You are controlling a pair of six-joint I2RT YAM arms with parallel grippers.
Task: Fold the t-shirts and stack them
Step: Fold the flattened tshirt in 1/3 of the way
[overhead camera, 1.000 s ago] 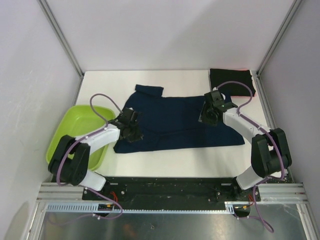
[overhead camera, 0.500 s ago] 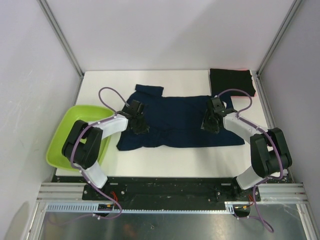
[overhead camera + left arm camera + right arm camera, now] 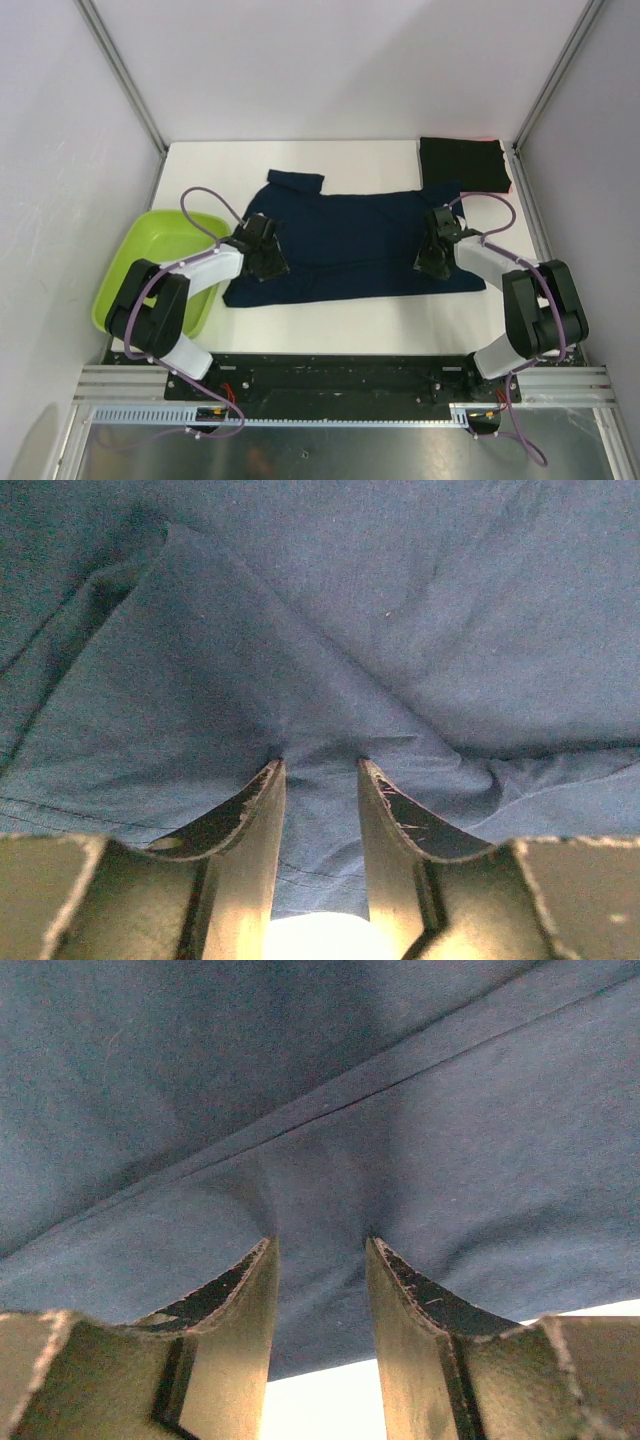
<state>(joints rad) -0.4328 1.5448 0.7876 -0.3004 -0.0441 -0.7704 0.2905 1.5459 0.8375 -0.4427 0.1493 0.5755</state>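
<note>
"Top external camera, Ben. Where is the dark blue shirt point(image 3: 350, 245)?"
"It lies spread out in the middle of the white table point(image 3: 370, 160), Ana. One sleeve sticks out at the back left."
"And the black shirt point(image 3: 462, 162)?"
"Folded up in the back right corner, very near the blue one."
"What is the left gripper point(image 3: 262, 252) doing?"
"It sits on the shirt's left end. The left wrist camera shows its fingers point(image 3: 255, 810) part open, with blue cloth lying loose beneath them."
"And the right gripper point(image 3: 437, 255)?"
"It is down on the right end, near the front edge. Its fingers point(image 3: 400, 1310) are part open too, over blue cloth."
"What is the green thing?"
"A green tub point(image 3: 140, 262), at the table's left side, beside the left arm."
</note>
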